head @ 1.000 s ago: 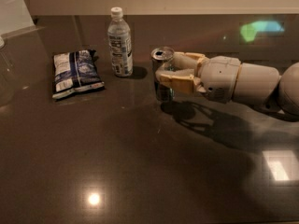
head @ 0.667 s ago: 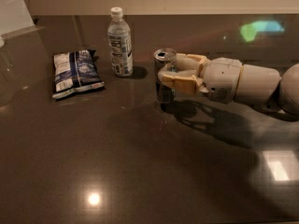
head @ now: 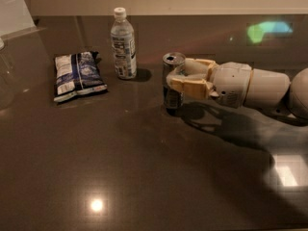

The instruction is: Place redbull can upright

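Tabletop, dark and glossy, is shown from its near edge to the pale wall behind it. A small round light reflection is seen on the near surface, and a brighter rectangular reflection lies toward the right edge. In the middle distance a white arm is extended in from the right, lying low over the surface, and a broad shadow is cast beneath it. At its end the tool is opening around the redbull can: one tan finger is across the near side of the can and the other is around the far side. The can is upright, slightly right of centre, with its silver pull-tab top facing up and its base seemingly meeting the tabletop. Well to the left, a blue-and-white snack bag is laid flat. Just beyond and between the bag and the can, a clear water bottle with a white cap is stood upright, apart from both. Farther back on the right, a green-and-blue reflection is visible on the surface, and a pale sheet-like object is cut off at the far left corner.
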{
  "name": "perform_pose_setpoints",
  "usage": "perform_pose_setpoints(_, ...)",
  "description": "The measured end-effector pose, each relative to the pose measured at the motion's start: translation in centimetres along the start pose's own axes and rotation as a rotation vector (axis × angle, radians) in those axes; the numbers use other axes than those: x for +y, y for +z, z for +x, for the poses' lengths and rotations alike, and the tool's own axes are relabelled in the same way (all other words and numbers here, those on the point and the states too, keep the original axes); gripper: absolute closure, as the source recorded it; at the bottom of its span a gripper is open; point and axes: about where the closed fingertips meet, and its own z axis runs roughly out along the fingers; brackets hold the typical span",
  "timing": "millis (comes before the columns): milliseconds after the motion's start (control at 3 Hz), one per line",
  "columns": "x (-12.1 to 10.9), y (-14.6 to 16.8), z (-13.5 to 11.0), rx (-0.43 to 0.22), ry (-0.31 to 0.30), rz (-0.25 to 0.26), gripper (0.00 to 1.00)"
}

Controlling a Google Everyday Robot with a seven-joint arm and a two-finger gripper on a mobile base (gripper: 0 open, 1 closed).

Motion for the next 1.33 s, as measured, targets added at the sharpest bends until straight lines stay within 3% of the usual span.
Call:
perform_pose_setpoints(667,-0.26,-0.23,0.8,-0.001,0.032,-0.002,0.12)
perform_pose_setpoints(1000,-0.15,-0.07,0.78,-0.001,0.032,-0.006,0.0)
perform_pose_setpoints(1333,-0.14,-0.06,0.78,-0.001,0.032,-0.006,0.0)
